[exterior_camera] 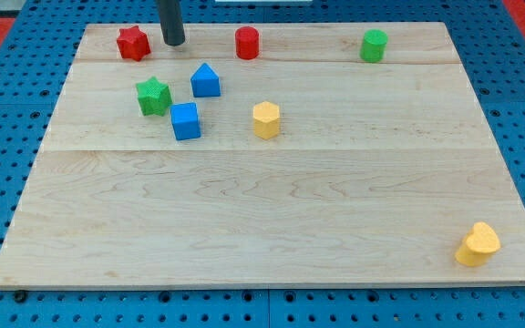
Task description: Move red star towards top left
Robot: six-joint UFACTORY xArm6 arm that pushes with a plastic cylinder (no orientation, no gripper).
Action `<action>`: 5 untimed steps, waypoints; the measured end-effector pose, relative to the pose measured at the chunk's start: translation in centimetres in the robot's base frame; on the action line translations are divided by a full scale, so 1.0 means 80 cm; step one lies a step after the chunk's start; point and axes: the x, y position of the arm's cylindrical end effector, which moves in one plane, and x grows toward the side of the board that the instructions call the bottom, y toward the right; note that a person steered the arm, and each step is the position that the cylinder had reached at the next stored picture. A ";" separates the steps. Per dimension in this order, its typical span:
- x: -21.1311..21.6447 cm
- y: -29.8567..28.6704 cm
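The red star (133, 43) sits near the top left corner of the wooden board (272, 210), close to the top edge. Just to the view's right of it stands the dark rod, my tip (173, 43) resting on the board beside the star, a narrow gap between them as far as I can tell. There is no claw on this arm to open or close, only the plain rod.

Further right along the top edge is one red cylinder (247, 43), and well beyond it one green cylinder (373, 45).

Below the star lies one green star (153, 96). Near it are two blue blocks: a house-shaped blue block (205, 80) and a blue cube (186, 120).

Two yellow blocks complete the eight: a yellow hexagonal block (265, 119) near the blue ones, and a yellow heart-like block (478, 244) alone in the bottom right corner.
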 end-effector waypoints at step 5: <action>0.000 -0.010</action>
